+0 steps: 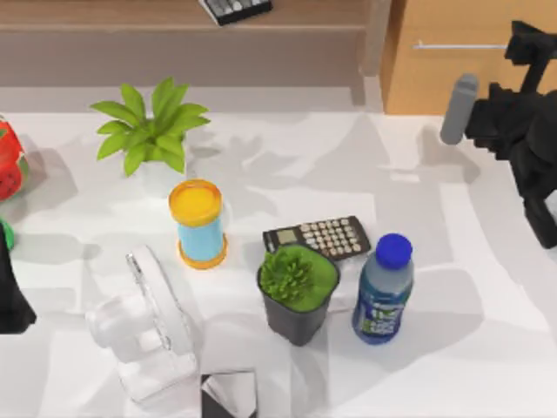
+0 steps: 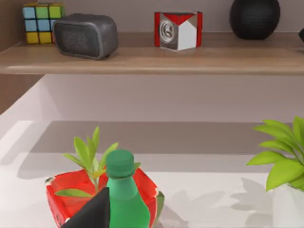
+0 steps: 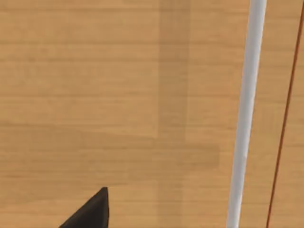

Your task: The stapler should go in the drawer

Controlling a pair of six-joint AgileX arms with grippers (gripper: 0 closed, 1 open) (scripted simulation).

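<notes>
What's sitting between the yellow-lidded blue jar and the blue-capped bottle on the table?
In the top view, between the jar and the bottle lie the black calculator and, nearer the camera, the dark pot of green plant.

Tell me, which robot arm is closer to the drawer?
The right arm. Its gripper is up against the drawer front by the silver handle. The left arm sits far away at the table's left edge.

We see a white table crossed by soft grey shadows, a brown wooden shelf behind it, and what seems a pale wall beneath.
</notes>
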